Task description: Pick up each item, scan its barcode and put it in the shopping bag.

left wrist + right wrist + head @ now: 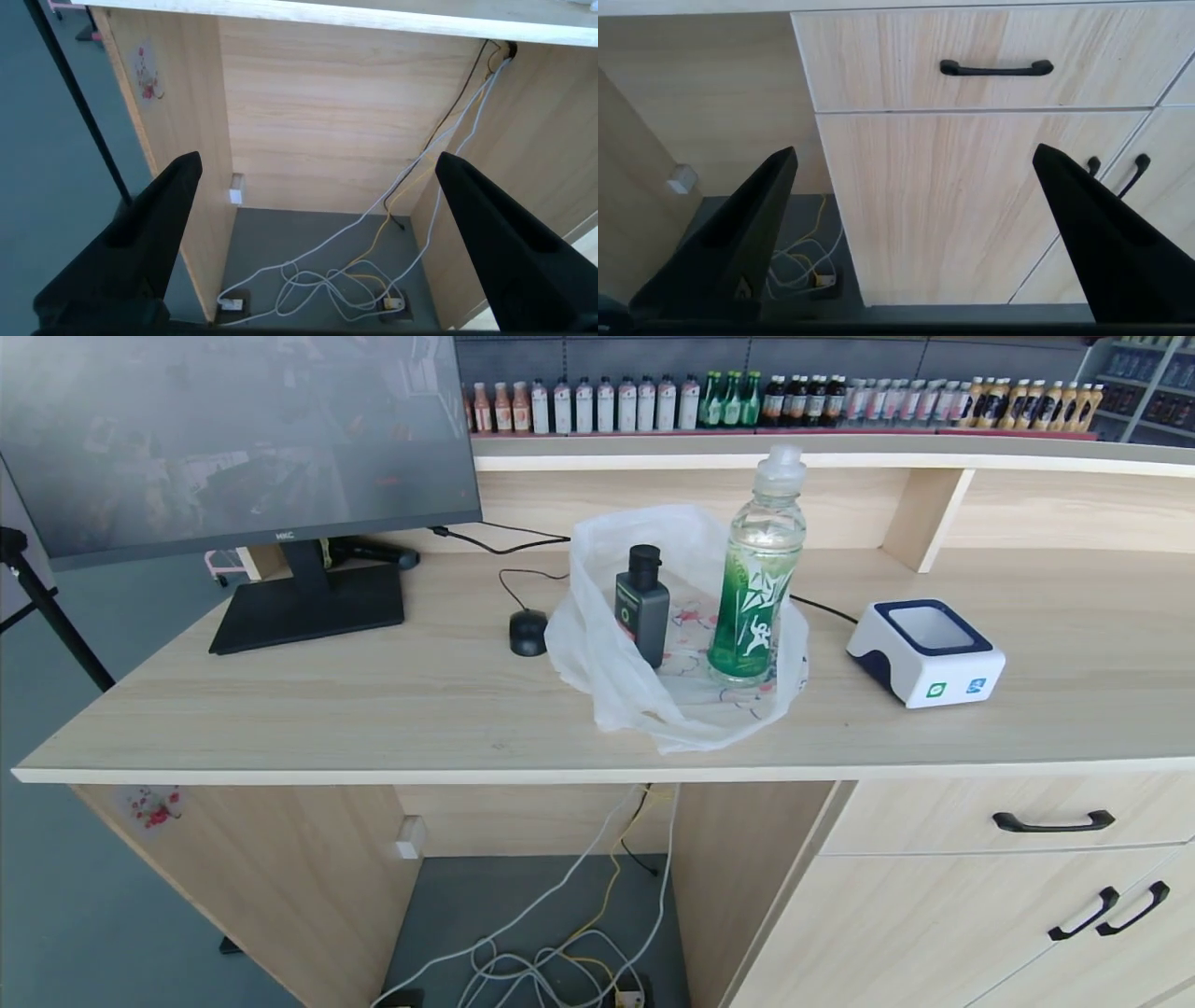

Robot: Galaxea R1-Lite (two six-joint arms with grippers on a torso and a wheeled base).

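Countertop (327,709): shopping bag (607,691) folds partly veil dark bottle (642,607).

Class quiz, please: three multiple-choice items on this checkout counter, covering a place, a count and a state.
1. The scanner stands: A in the shopping bag; B to its right, by the robot's sides; C to its left.
2. Bottles in the bag: A one; B four; C two.
3. The left gripper is: A open; B shut on a bottle; C shut on the bag.
Key: 1B, it sits on the counter right of the bag; 2C, one dark bottle, one green bottle; 3A, fingers spread, nothing between.
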